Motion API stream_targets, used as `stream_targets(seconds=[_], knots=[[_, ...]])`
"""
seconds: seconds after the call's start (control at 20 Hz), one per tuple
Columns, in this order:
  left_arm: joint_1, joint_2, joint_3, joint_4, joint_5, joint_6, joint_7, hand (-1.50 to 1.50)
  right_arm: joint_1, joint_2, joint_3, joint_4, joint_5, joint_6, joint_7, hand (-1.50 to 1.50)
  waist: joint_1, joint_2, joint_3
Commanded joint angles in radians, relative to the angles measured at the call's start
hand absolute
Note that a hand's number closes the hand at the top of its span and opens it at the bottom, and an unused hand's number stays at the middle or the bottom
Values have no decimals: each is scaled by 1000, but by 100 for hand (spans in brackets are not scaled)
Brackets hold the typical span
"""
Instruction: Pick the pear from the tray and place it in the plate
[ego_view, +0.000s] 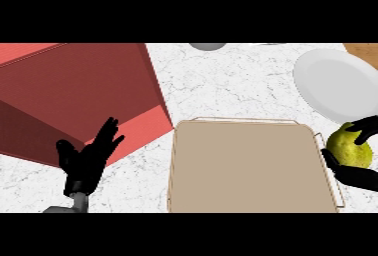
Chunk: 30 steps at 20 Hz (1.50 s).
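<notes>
A yellow-green pear is at the right edge of the head view, just past the tray's right rim, with my right hand curled round it from above and below. The tan tray lies in the middle of the counter with nothing on its surface. A white plate lies at the upper right, beyond the pear. My left hand rests open at the lower left, fingers up, away from the tray.
A large red box fills the upper left of the white marble counter, and my left hand overlaps its near corner. A grey round object shows at the top edge. A wooden board corner is at the top right.
</notes>
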Motion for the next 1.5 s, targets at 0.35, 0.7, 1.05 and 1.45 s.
stream_targets(seconds=[0.35, 0.7, 1.05, 1.45], knots=[[-32, -50, -26, 96, -41, 16, 2, 0, -394, -53, -227, 699, -49, -44, -315, 150, 22, 16, -4], [-7, -28, -25, 65, -29, -21, 7, 0, -668, -142, -276, 1099, -6, -60, -442, 150, 60, 26, -3], [-55, -18, -26, 47, -35, -33, 26, 0, -747, -233, -252, 1365, 70, -25, -412, 150, 81, 40, -2], [-77, -53, -40, 73, -41, -19, 21, 0, -797, -218, -160, 1499, 166, 81, -441, -150, 96, 52, 3]])
